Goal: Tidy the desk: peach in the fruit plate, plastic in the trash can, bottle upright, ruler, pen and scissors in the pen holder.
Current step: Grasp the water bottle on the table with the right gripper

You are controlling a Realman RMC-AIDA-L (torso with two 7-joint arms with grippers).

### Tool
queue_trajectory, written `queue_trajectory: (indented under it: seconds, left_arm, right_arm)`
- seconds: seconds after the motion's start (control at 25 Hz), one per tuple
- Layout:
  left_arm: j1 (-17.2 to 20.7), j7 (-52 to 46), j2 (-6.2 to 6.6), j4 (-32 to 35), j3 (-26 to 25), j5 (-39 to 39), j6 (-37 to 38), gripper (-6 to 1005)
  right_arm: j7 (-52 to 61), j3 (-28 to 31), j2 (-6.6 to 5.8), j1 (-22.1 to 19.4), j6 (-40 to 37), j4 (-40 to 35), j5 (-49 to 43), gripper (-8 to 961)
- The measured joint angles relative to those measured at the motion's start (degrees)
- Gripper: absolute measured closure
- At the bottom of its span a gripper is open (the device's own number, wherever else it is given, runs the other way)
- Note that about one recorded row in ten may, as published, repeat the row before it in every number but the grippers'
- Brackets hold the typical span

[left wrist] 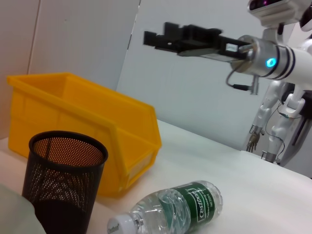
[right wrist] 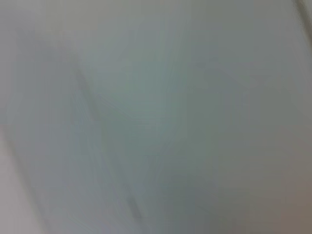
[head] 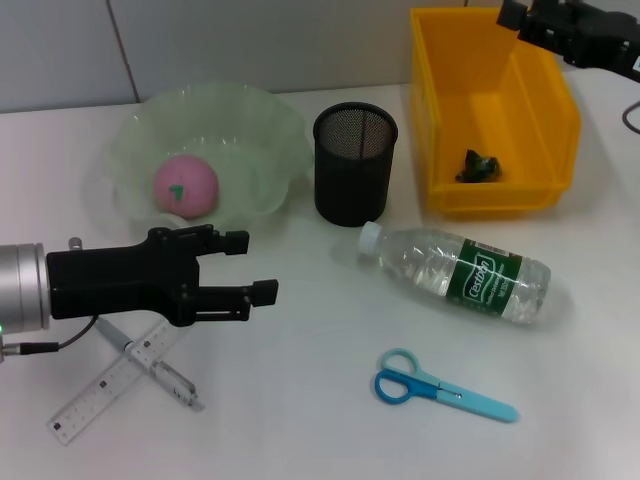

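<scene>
Already the peach (head: 185,187) sits in the fruit plate (head: 262,125) and the plastic (head: 480,165) in the trash can (head: 545,110). The left gripper (head: 240,268), fingers wide, hovers by the ruler (head: 105,385) and pen (head: 165,372); the right gripper's (head: 520,20) fingers are open. The bottle (head: 470,273) lies flat on the table (head: 300,420).

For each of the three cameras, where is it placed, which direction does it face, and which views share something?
Head: above, facing down at the desk; left gripper open near the ruler, right gripper over the yellow bin.
Left wrist: low, facing across the desk; shows the right gripper.
Right wrist: nothing recognisable.
Shared, head and left wrist: bottle, pen holder, bin.
</scene>
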Motion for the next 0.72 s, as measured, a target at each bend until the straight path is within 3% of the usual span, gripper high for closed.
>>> queue_trajectory:
  seconds: [0.28, 0.72]
  left_arm:
    - [0.06, 0.0, -0.01, 0.0, 0.0, 0.15, 0.0, 161]
    - [0.07, -0.31, 0.38, 0.0, 0.0, 0.35, 0.31, 161]
  right_arm:
    - [0.78, -0.62, -1.84, -0.71, -13.46, 2.74, -1.24, 215]
    - [0.46, -3.2, -2.03, -0.39, -20.91, 2.59, -11.29, 215]
